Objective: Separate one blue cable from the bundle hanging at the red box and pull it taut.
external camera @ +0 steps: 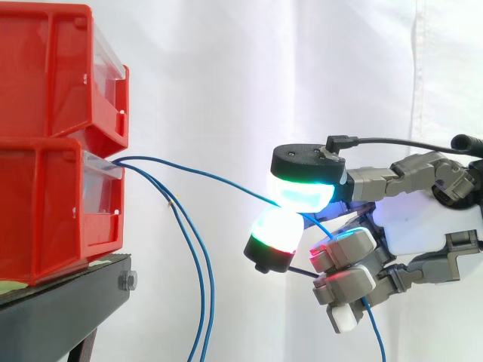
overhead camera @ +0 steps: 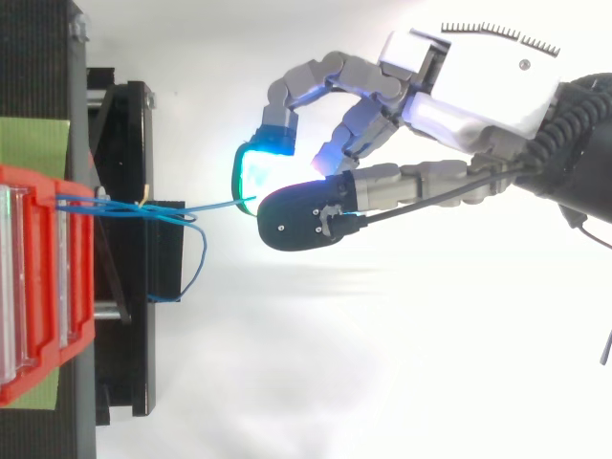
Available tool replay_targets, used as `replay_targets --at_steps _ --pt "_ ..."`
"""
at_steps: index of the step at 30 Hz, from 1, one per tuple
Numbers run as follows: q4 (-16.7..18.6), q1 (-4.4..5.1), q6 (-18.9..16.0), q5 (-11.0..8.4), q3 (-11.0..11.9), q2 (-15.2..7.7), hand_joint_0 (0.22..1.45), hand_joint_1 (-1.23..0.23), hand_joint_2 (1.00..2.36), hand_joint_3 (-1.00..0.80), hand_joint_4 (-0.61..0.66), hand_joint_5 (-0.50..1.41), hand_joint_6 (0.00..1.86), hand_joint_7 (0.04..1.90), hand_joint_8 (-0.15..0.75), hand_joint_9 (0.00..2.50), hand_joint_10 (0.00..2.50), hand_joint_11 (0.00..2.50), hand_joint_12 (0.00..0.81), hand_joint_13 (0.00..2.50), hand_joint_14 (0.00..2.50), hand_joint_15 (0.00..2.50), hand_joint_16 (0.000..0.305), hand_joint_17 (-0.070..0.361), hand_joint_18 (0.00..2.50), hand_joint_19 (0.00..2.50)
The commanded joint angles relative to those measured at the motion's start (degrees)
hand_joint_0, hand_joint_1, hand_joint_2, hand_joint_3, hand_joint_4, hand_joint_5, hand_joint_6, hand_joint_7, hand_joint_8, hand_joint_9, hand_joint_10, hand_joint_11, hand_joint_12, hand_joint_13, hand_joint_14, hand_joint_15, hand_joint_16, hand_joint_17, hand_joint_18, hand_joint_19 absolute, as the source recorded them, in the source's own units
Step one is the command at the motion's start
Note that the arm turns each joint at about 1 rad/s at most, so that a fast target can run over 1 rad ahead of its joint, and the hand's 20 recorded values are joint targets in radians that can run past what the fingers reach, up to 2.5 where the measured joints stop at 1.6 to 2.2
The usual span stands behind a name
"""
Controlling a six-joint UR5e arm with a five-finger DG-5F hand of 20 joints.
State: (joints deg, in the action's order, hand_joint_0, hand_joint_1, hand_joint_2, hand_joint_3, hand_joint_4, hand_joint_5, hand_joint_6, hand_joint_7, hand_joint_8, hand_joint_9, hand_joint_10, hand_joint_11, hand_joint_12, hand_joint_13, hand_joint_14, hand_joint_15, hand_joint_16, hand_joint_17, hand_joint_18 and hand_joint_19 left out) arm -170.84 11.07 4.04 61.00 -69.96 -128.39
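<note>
hand (external camera: 423, 226) | fingers (external camera: 306, 192) pinching one blue cable (external camera: 211, 174) | cable runs to lower red box (external camera: 45, 204) | other cables (external camera: 213, 286) hang slack

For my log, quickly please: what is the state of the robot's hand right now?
Grey fingered hand: shut, pinching one thin blue cable between thumb and finger.

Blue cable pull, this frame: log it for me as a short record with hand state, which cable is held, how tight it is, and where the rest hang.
hand: shut on one blue cable, pinched between two glowing pads
cable path: from the front of the lower red bin to the pinch; its free end hangs below the hand
tension: slight bow in the side view, not quite taut
other blue cables: hang loose from the same bin, apart from the held one
support: that bin sits on a black stand
</note>
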Motion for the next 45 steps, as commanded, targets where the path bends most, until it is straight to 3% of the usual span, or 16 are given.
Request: replay_targets --at_steps 1,45 --pt "0.07 0.0 0.0 0.0 0.0 -0.01 0.7 -0.71 1.03 -0.18 -0.1 -0.2 0.93 1.1 0.254 1.11 0.28 1.6 0.307 1.09 0.0 1.65 0.041 0.093 0.72 0.81" --pt "0.07 0.0 0.0 0.0 0.0 -0.01 0.69 -0.71 1.03 -0.18 -0.1 -0.2 0.93 1.1 0.261 1.1 0.27 1.6 0.312 1.1 0.0 1.62 0.041 0.093 0.72 0.8"
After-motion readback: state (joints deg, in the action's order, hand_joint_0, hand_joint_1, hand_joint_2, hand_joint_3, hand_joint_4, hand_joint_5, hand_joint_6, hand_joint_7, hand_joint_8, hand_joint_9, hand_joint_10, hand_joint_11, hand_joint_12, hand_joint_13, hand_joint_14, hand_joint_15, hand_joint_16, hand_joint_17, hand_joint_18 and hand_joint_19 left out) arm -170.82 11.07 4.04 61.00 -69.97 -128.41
